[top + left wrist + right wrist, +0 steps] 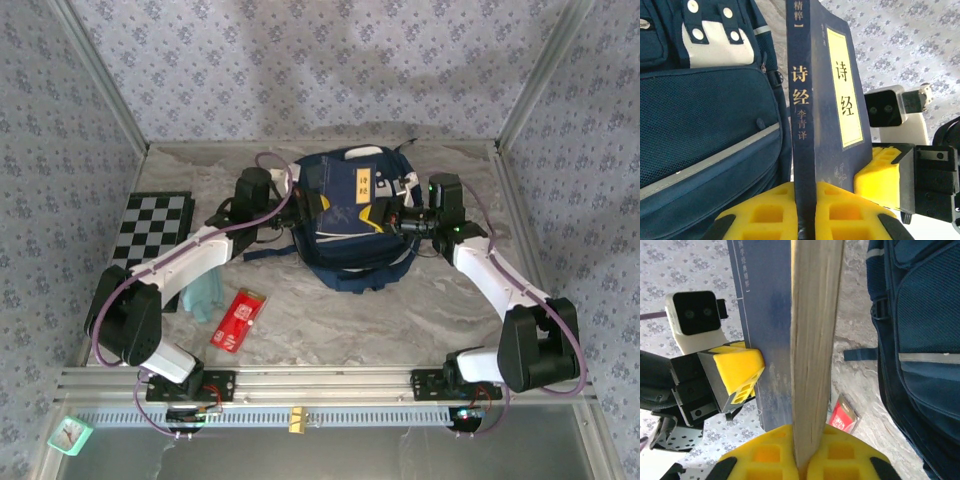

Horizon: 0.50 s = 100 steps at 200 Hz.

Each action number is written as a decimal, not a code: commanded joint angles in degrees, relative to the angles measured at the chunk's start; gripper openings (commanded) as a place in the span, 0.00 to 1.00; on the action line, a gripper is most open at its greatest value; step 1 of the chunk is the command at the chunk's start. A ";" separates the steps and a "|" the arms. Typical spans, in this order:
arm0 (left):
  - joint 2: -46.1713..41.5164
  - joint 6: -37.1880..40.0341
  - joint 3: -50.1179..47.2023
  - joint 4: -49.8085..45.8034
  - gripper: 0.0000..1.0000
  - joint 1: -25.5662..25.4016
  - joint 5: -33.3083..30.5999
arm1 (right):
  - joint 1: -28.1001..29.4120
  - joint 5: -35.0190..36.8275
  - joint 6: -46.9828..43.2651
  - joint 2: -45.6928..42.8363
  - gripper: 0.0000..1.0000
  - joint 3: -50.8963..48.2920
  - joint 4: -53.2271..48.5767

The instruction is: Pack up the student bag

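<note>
- The left pincer (807, 196) is closed on the spine edge of a navy-blue book (840, 85), yellow fingers (765, 212) pressing on both sides.
- The right pincer (807, 442) is closed on the opposite edge, where the pale page block sits between its fingers (842, 450).
- The book is held upright between the two pincers, outside the student bag (350, 255) and over its upper front.
- The student bag lies at the centre-rear of the table (440, 300), its front pockets facing up; its contents cannot be told.
- The spine reads "诗经" and "李青译". The yellow cover label reads "诗经".
- A red packet (238, 318) lies near the left arm, with a checkerboard (150, 225) at the far left.
</note>
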 commanded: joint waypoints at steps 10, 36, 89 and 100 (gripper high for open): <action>0.10 8.46 4.16 -5.18 0.14 -0.82 0.14 | -1.79 2.91 -6.88 -2.35 0.00 3.80 -9.07; -0.29 22.24 7.07 -16.34 0.39 -1.65 -6.73 | -4.38 8.11 -12.48 -5.97 0.00 5.26 -19.77; 6.57 48.85 11.82 -24.63 0.67 -8.66 -23.06 | -14.24 15.12 -17.69 -14.29 0.00 3.80 -33.48; 8.76 52.03 13.37 -24.71 0.71 -10.09 -25.59 | -16.12 15.44 -18.28 -16.03 0.00 2.97 -34.90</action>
